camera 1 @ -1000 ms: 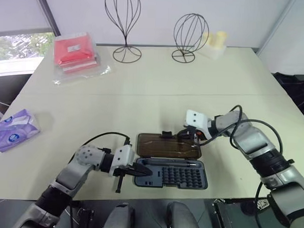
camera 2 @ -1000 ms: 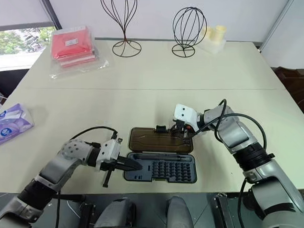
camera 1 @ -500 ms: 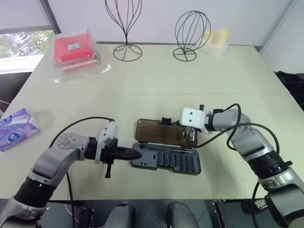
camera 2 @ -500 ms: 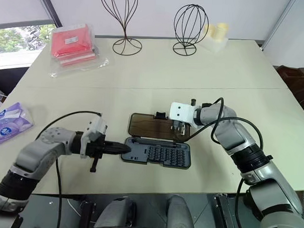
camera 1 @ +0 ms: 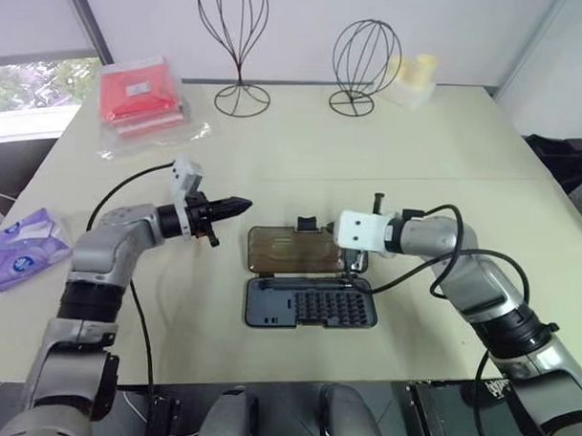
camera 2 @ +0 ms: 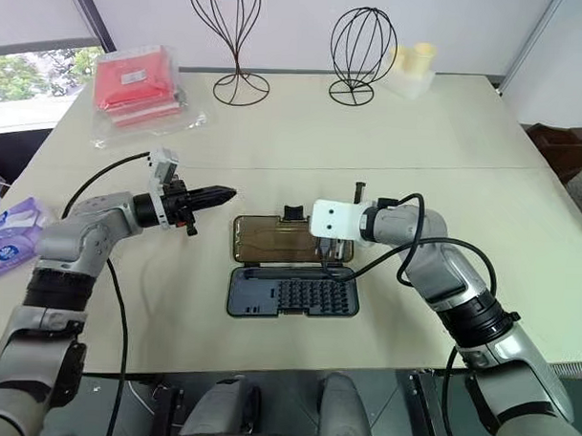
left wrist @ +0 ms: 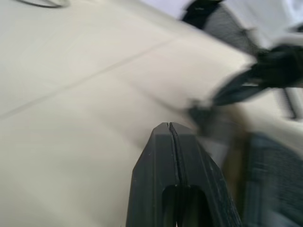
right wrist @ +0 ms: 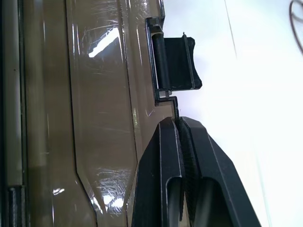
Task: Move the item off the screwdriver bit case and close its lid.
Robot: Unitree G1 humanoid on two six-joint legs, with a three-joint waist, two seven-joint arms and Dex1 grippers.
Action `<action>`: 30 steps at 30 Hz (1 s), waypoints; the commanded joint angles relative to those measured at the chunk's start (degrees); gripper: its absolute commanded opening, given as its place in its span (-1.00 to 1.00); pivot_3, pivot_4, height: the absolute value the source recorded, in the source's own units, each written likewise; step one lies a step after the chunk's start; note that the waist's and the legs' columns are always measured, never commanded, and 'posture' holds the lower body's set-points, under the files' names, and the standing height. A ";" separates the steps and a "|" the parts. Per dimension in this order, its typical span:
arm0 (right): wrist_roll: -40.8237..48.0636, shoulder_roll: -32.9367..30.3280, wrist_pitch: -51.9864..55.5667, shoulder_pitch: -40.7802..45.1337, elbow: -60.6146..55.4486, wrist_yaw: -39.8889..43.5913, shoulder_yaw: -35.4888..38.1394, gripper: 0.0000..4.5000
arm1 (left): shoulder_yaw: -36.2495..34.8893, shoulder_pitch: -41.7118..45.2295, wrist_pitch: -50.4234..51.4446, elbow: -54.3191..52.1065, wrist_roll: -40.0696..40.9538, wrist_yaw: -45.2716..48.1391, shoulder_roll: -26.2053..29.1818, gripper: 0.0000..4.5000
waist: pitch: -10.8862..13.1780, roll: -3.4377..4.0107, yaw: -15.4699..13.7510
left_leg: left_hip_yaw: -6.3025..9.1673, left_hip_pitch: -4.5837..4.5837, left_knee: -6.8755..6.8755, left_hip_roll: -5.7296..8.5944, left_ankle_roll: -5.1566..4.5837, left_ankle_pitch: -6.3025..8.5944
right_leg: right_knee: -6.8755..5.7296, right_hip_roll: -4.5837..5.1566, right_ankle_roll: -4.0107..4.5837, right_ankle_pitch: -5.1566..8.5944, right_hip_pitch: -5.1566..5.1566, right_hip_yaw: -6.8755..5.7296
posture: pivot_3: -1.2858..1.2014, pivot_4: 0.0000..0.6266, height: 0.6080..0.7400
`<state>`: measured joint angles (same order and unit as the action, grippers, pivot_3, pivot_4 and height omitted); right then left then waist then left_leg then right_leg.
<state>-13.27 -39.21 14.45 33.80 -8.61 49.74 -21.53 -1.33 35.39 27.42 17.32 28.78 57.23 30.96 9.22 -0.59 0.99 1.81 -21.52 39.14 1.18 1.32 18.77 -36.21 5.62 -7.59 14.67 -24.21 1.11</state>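
The screwdriver bit case (camera 1: pixel 312 306) lies open near the table's front edge, rows of bits showing in its dark tray. Its lid (camera 1: pixel 295 252), smoky brown, lies flat on the table behind the tray, its black latch tab (right wrist: pixel 177 64) at the far edge. My right gripper (camera 2: pixel 324 248) is shut, with its tips (right wrist: pixel 177 122) at the lid's far edge just short of the tab. To the left of the lid, my left gripper (camera 1: pixel 242 205) hovers shut and empty, pointing toward the case. The item (camera 1: pixel 22 247), a purple-and-white tissue pack, lies at the table's far left edge.
A red packet in clear wrap (camera 1: pixel 137 103) lies at the back left. Two black wire stands (camera 1: pixel 242 44) (camera 1: pixel 363 67) and a pale yellow object (camera 1: pixel 416 74) line the back edge. Black cables trail from both wrists.
My left gripper has left the tray's left end, rising and swinging back to the left of the lid. The right gripper has moved left along the lid. The case has slid slightly away and left.
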 commanded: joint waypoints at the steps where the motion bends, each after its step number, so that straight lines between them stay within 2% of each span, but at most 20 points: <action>1: -0.18 1.24 0.38 0.19 -3.13 -1.36 2.08 -0.99 | 0.47 2.05 -5.55 4.12 -3.49 -0.75 -2.36 -1.00 | 0.00 0.00 -0.02 | 0.00 -0.01 0.00 0.00 0.00 0.00 | 0.00 0.00 0.00 0.00 0.00 0.00 | 0.03 -0.52 1.00; 9: -0.28 2.53 2.36 0.17 -4.93 -1.80 2.45 -0.99 | 7.07 -0.80 -11.18 5.57 -9.45 3.60 -7.16 -1.00 | 0.00 0.00 -0.04 | 0.00 -0.03 0.00 0.01 0.01 0.00 | 0.00 0.00 0.00 0.00 -0.01 0.00 | 0.03 -0.52 1.00; 19: -1.19 2.15 2.14 0.50 -5.33 -1.73 2.60 -0.99 | 9.68 -2.13 -11.86 5.63 -12.39 8.95 -5.63 -1.00 | -0.01 0.01 -0.23 | 0.01 -0.03 0.01 0.03 0.00 0.00 | 0.02 0.01 -0.01 0.00 0.03 0.00 | 0.03 -0.52 1.00; 30: -2.72 1.59 1.08 1.34 -4.48 -2.39 3.65 -0.99 | 7.47 -3.17 -17.81 10.29 -14.91 6.85 -4.84 -1.00 | 0.02 -0.03 -0.06 | 0.00 -0.03 0.00 0.02 -0.02 0.01 | 0.00 0.01 0.00 0.00 -0.02 -0.01 | 0.03 -0.52 1.00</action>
<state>-15.58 -37.32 16.11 33.37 -12.04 48.53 -20.76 7.48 32.36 10.24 27.78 14.25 64.57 25.55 9.24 -0.62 0.92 1.82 -21.55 39.13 1.19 1.30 18.78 -36.22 5.63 -7.60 14.67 -24.23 1.10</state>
